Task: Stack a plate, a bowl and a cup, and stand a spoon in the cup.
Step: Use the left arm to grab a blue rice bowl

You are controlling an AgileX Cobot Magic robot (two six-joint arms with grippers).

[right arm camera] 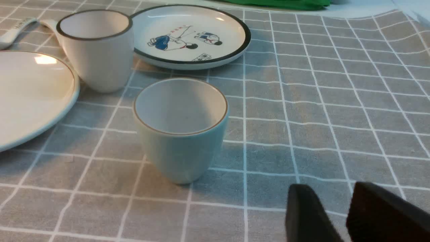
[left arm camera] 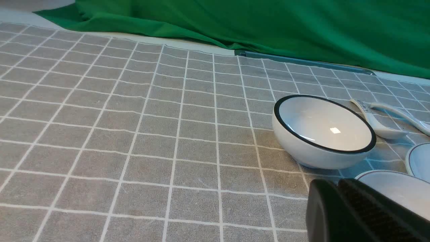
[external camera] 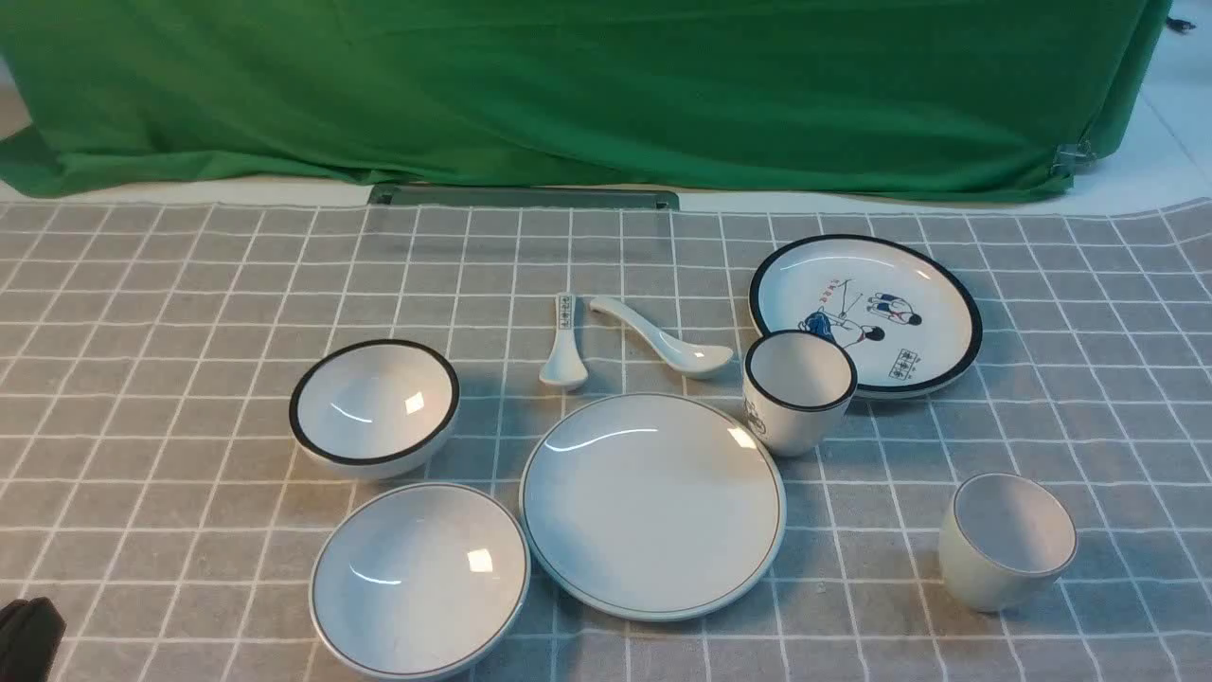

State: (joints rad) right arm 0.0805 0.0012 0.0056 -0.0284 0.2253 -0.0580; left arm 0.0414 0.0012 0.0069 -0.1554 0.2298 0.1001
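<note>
The plain white plate [external camera: 651, 507] lies at the centre front of the cloth. The shallow grey-rimmed bowl [external camera: 419, 580] sits just left of it, and the off-white cup [external camera: 1006, 542] stands to the right. Behind the plate lies the curved all-white spoon [external camera: 663, 339]. My left gripper [left arm camera: 336, 184] is shut and empty, low over the cloth beside the bowl [left arm camera: 396, 188]; only its dark tip [external camera: 24, 639] shows in the front view's corner. My right gripper [right arm camera: 331, 196] is open with nothing between its fingers, short of the cup [right arm camera: 181, 124] and off to one side. It is out of the front view.
A black-rimmed bowl [external camera: 374, 407] stands behind the shallow bowl. A printed spoon [external camera: 564, 346] lies beside the white one. The black-rimmed cup [external camera: 797, 390] and the cartoon plate [external camera: 864, 313] stand at the back right, and green cloth [external camera: 568, 85] hangs behind.
</note>
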